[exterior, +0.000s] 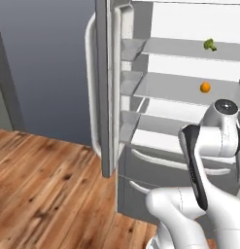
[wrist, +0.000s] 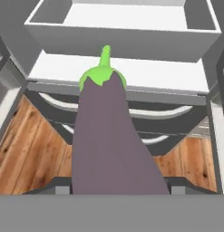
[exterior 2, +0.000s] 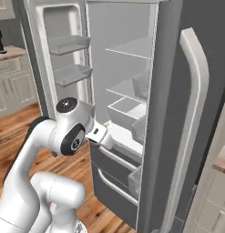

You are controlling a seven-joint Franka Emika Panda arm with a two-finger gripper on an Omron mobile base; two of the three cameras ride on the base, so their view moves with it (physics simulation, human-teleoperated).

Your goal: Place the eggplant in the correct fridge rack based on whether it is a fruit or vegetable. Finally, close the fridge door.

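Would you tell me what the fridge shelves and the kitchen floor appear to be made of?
The fridge rack and the lower shelves look like pale grey translucent plastic or frosted glass, smooth and flat. The floor looks like polished wood planks, with brown grain and plank seams.

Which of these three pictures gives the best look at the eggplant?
The hand view: the eggplant rises large and close from the gripper, purple body and green cap plain. In both base views the arm's white body stands where it would be.
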